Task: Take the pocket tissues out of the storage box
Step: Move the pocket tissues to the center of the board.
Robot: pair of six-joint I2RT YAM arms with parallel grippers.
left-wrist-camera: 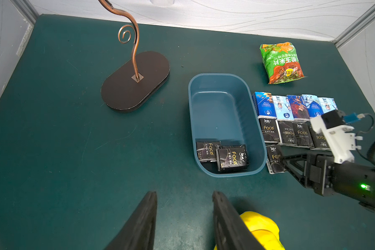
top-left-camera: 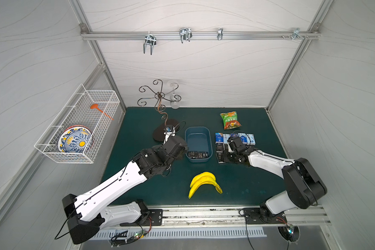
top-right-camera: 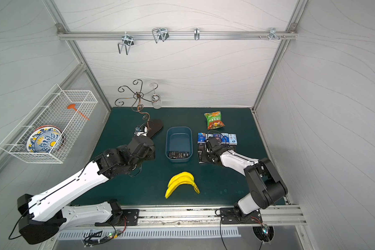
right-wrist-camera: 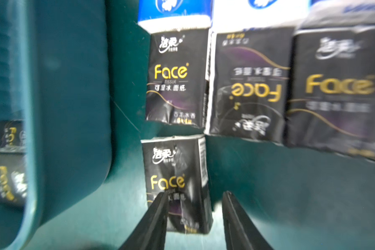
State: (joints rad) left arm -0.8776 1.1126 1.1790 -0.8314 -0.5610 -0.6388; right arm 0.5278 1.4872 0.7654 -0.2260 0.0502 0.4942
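The blue-grey storage box [top-left-camera: 197,140] [left-wrist-camera: 217,116] stands mid-table, with black pocket tissues [left-wrist-camera: 222,157] [top-left-camera: 198,154] at its near end. More pocket tissues lie in rows on the mat right of it, a blue row [left-wrist-camera: 290,107] and a black row [left-wrist-camera: 287,134]. A single black pack [right-wrist-camera: 173,173] [left-wrist-camera: 273,158] lies flat just in front of them. My right gripper [right-wrist-camera: 195,193] [left-wrist-camera: 285,161] is open over this pack, with a gap at one finger. My left gripper [left-wrist-camera: 184,193] hangs open and empty over bare mat left of the box.
A yellow banana bunch [top-left-camera: 205,181] lies in front of the box, and a green-orange snack bag [top-left-camera: 230,120] behind the tissue rows. A copper scroll stand on a dark oval base [left-wrist-camera: 136,82] is at the back left. A wire basket [top-left-camera: 78,127] hangs on the left wall.
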